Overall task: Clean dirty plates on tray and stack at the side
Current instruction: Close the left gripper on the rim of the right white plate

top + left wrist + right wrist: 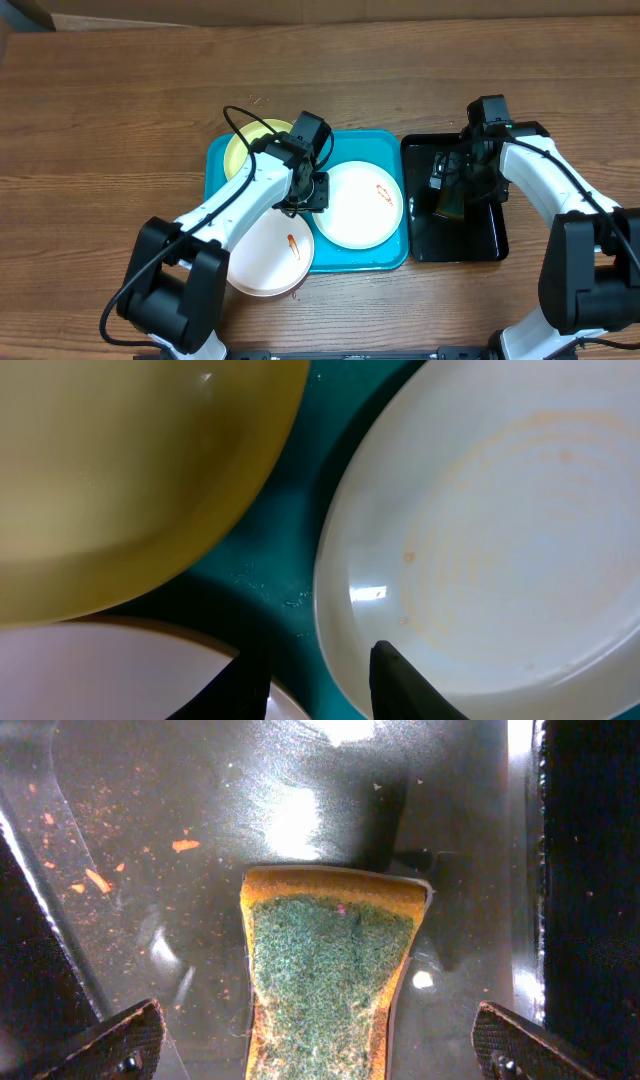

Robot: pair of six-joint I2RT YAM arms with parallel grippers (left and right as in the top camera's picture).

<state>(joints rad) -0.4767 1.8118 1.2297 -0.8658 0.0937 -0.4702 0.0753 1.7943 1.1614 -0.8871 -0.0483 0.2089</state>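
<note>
The turquoise tray [385,140] holds a pale yellow-green plate [250,142] at its back left and a white plate [358,205] with a red-orange smear on its right. A second smeared white plate [268,255] overhangs the tray's front left edge. My left gripper [310,190] is partly closed and low between the plates. In the left wrist view its fingers [320,695] straddle the rim of the right white plate [500,530], beside the yellow-green plate [130,470]. My right gripper [320,1050] is open, its fingers either side of a yellow and green sponge [330,980].
A glossy black tray [480,240] stands right of the turquoise tray, with the sponge [452,205] on it and my right gripper [455,180] above. Orange crumbs [185,845] are scattered on its wet surface. Brown wooden table [100,120] lies all around.
</note>
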